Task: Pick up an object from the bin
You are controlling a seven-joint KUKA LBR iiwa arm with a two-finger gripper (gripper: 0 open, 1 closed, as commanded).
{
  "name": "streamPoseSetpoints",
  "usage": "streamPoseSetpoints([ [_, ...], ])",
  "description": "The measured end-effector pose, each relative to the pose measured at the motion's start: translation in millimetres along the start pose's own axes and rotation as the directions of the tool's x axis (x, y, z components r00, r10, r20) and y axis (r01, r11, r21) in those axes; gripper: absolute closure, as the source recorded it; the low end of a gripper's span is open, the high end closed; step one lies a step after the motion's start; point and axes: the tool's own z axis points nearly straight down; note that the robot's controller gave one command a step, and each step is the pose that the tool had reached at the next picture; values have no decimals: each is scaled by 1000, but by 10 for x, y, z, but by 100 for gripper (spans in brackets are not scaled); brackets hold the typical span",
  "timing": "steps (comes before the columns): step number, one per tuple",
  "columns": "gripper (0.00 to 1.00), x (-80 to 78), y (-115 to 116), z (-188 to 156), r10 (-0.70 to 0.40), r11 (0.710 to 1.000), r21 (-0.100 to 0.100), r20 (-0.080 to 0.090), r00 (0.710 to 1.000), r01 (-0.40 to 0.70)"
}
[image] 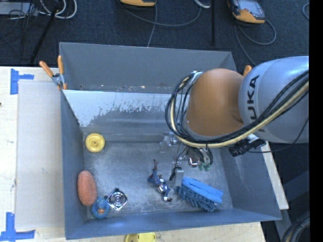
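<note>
Camera view from above: the gripper [191, 161] hangs under the orange cover [214, 102] in the lower right of the grey bin [126, 69], and I cannot tell whether it is open or closed. Nearest it are a blue brush [201, 193] just below and a small dark blue and white thing [161, 184] to its lower left. A yellow disc [95, 142], an orange-brown oval [87, 187], a blue ring [100, 210] and a silvery piece [117, 199] lie at the left, the last three close together.
</note>
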Motion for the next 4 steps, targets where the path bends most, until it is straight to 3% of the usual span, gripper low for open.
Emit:
streamPoseSetpoints([
  [1, 0, -6, -2, -28, 1, 1000, 0, 4, 1000, -1],
  [2, 0, 136, 105, -180, -50, 999, 1, 6, 999, 50],
  [3, 0, 298, -275, 293, -75, 997, 0, 15, 997, 75],
  [4, 0, 458, -517, 618, -216, 976, 2, 4, 976, 216],
])
